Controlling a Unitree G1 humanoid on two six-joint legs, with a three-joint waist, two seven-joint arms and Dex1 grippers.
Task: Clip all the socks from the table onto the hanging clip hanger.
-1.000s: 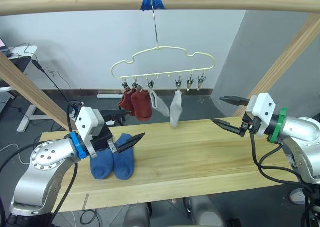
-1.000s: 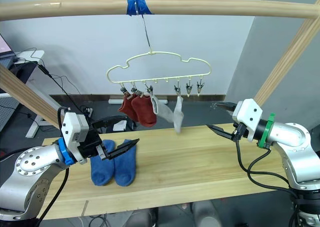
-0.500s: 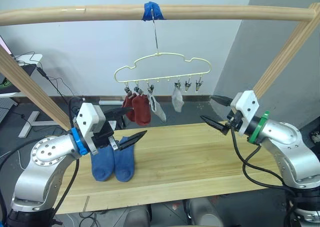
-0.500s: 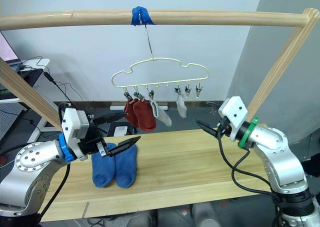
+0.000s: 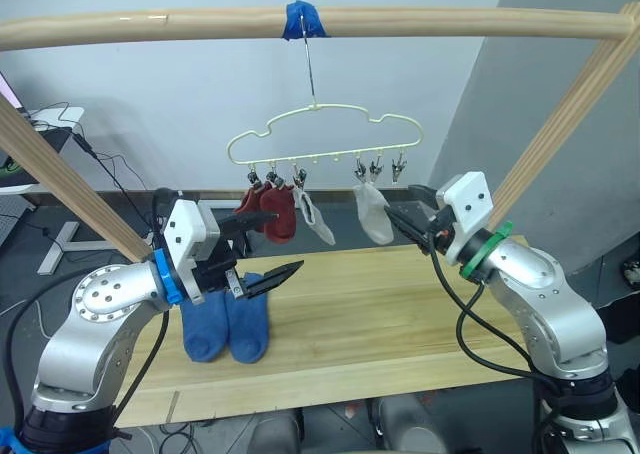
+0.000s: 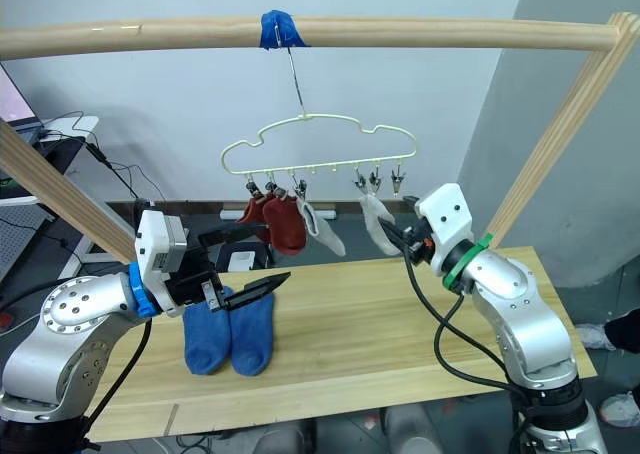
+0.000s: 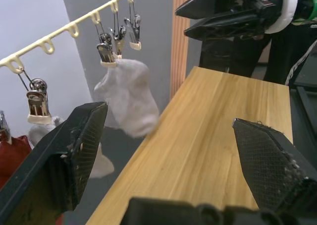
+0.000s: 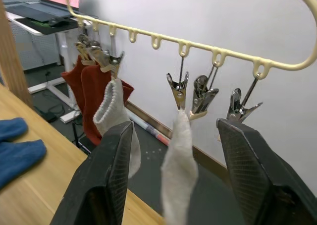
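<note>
On the pale plank table (image 5: 400,304), two blue socks (image 5: 226,324), both hands (image 5: 262,254) (image 6: 404,242) spread open, empty, grey walls behind.

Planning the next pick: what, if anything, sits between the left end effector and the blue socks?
Nothing visible does. The open left end effector hangs well above the blue socks, which lie side by side on the table.

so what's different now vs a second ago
The right claw has swung in from out over the table's right end, up beside the second grey sock on the clip hanger, jaws open. The left claw has barely moved, open above the two blue socks, which stay on the table. Four socks remain clipped.
</note>
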